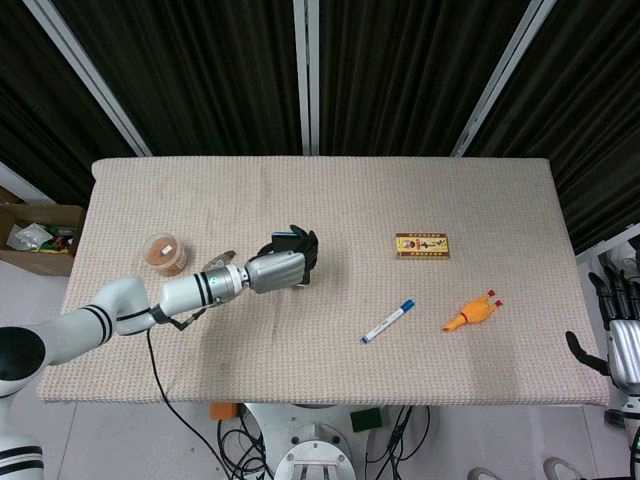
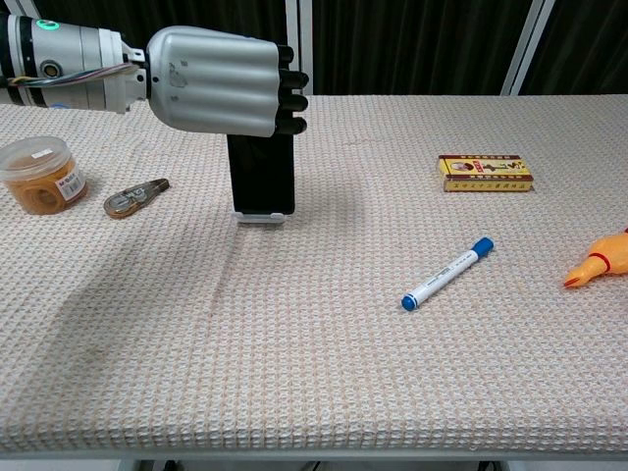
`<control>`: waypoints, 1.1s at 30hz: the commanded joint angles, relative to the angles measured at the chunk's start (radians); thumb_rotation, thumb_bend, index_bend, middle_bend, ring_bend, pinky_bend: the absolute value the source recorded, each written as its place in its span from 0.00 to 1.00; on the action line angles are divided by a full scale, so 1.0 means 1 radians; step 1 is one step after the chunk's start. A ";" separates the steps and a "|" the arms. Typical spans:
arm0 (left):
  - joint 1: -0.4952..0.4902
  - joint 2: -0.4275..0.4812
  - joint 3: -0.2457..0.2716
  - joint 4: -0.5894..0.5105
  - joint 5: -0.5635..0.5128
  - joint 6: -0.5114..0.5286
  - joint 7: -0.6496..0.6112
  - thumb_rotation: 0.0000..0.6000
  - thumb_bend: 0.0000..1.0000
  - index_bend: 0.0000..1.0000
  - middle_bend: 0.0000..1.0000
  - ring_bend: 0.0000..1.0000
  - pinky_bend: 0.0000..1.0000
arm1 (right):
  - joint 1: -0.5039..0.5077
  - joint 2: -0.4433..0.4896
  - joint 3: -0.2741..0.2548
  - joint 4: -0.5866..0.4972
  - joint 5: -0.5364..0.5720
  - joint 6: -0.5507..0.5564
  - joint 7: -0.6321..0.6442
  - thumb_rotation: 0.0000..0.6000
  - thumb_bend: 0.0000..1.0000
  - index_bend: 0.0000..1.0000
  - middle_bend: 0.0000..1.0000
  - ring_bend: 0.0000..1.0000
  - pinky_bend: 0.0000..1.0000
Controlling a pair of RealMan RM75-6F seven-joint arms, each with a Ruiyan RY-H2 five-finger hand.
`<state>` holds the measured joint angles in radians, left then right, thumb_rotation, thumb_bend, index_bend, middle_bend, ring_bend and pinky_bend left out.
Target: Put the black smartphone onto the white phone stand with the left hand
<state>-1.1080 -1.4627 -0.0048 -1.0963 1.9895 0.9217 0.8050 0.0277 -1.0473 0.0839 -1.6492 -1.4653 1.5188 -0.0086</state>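
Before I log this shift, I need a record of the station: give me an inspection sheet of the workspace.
Surface: table under a beige waffle-weave cloth.
Job's things: black smartphone upright, its lower edge at the white phone stand, which is mostly hidden behind it.
Clutter: round tub, correction tape, yellow box, blue-capped marker, rubber chicken.
Hands: left hand grips the phone's top; right hand off the table's right edge, holding nothing.
Cables: black cable hanging from the left arm; more under the table.
Surroundings: dark curtains; cardboard box on the floor, left.
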 commanded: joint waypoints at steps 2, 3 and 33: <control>0.000 -0.018 0.009 0.024 0.001 0.015 -0.016 1.00 0.33 0.73 0.73 0.56 0.47 | 0.000 -0.001 0.000 0.003 0.001 0.000 0.002 1.00 0.33 0.00 0.00 0.00 0.00; 0.001 -0.022 0.010 0.030 -0.001 0.017 -0.019 1.00 0.33 0.73 0.73 0.56 0.47 | 0.000 -0.001 0.000 0.004 0.001 0.000 0.002 1.00 0.33 0.00 0.00 0.00 0.00; 0.020 0.004 -0.005 -0.032 -0.114 -0.064 0.076 1.00 0.18 0.07 0.08 0.11 0.22 | 0.002 -0.006 0.006 0.011 0.004 0.001 0.003 1.00 0.33 0.00 0.00 0.00 0.00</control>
<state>-1.0891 -1.4609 -0.0089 -1.1260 1.8777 0.8586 0.8796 0.0298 -1.0537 0.0899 -1.6381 -1.4610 1.5195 -0.0059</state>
